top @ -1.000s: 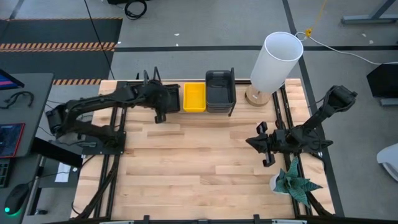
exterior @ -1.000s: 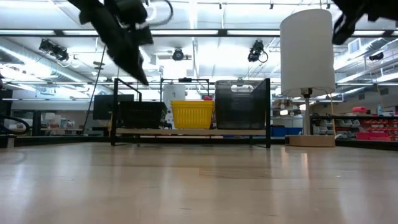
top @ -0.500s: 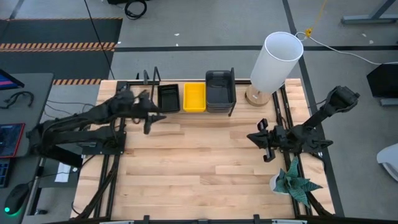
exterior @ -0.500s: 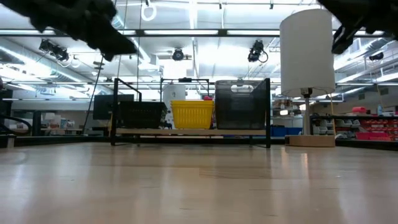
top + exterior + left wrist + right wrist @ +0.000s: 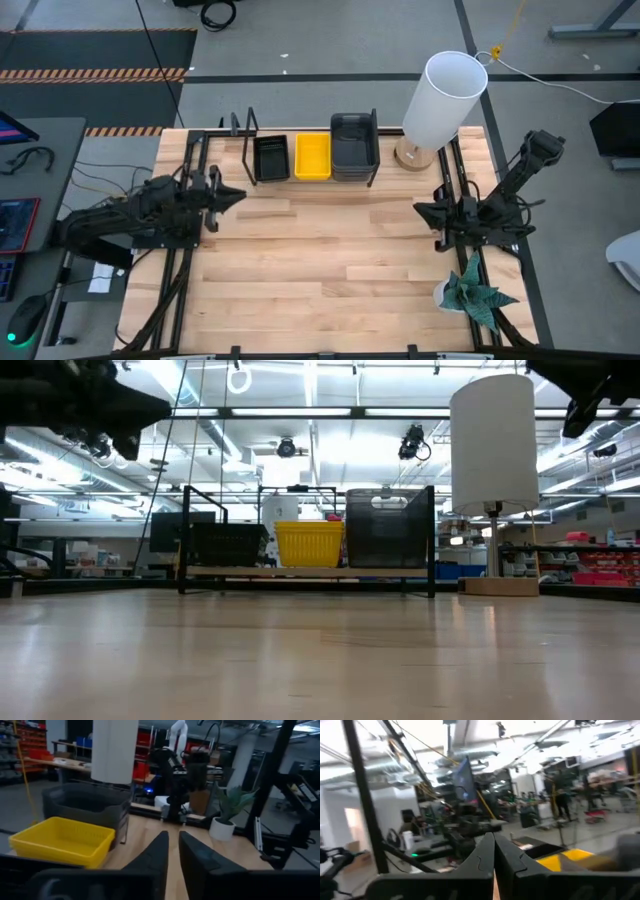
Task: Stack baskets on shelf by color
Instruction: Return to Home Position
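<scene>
Pale butcher-block planks form the counter (image 5: 320, 270), and the shelf (image 5: 246, 140), a thin black rod frame with upright loop ends, stands along its far edge. From above, three open tops sit side by side inside the shelf. The black baskets (image 5: 271, 158) are at the end nearest the left arm, the yellow baskets (image 5: 312, 157) in the middle, and the dark grey baskets (image 5: 354, 147) at the other end. That view hides how many are nested in each pile.

The low view shows the sides instead. The black walls are perforated in a fine grid, the yellow walls look finely slotted, and the grey pile, round-cornered, rises nearly to the top of the shelf's end loop.

A smooth white cylinder (image 5: 445, 95) on a wooden foot stands just past the shelf's grey end. A spiky green plant (image 5: 475, 290) in a white pot sits well apart from the shelf. The left wrist view also catches the plant, which the low view misses.

The left gripper (image 5: 228, 196) hangs over the counter in front of the shelf's black end, apart from it. Its wrist view shows the dark fingers almost together with only a narrow slit between them and nothing in it.

The right gripper (image 5: 425, 212) hovers out beyond the grey end of the shelf, clear of it. In its wrist view the fingers are pressed together and empty.
</scene>
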Controlling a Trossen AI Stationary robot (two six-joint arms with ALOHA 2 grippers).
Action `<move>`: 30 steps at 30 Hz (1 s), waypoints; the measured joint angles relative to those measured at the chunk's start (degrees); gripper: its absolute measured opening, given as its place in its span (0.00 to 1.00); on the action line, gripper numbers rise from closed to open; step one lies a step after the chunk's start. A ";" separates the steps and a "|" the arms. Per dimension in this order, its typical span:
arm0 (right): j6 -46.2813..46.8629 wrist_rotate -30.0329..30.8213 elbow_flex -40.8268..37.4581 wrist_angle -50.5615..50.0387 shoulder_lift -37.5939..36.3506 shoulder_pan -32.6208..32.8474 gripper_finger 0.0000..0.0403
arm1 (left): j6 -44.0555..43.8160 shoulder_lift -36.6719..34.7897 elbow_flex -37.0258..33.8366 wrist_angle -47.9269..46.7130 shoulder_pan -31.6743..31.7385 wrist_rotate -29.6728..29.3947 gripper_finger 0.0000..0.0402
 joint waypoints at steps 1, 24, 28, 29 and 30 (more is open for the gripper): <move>0.10 0.73 0.00 -1.15 -0.53 -0.13 0.01 | 0.03 -1.07 -0.84 0.10 -1.60 -1.24 0.11; 17.70 1.21 0.00 -17.45 -2.70 -10.61 0.03 | 7.01 -6.24 -5.24 -2.61 -33.06 -12.68 0.01; 17.68 1.06 0.00 -17.44 -2.34 -10.85 0.03 | 5.35 -7.46 -10.05 -0.51 -36.45 -12.37 0.01; 17.66 1.06 0.00 -17.40 -2.35 -10.85 0.03 | 5.26 -7.55 -10.90 0.63 -36.97 -12.22 0.01; 17.66 1.06 0.00 -17.38 -2.35 -10.85 0.03 | 5.19 -7.52 -11.37 1.64 -37.31 -12.16 0.02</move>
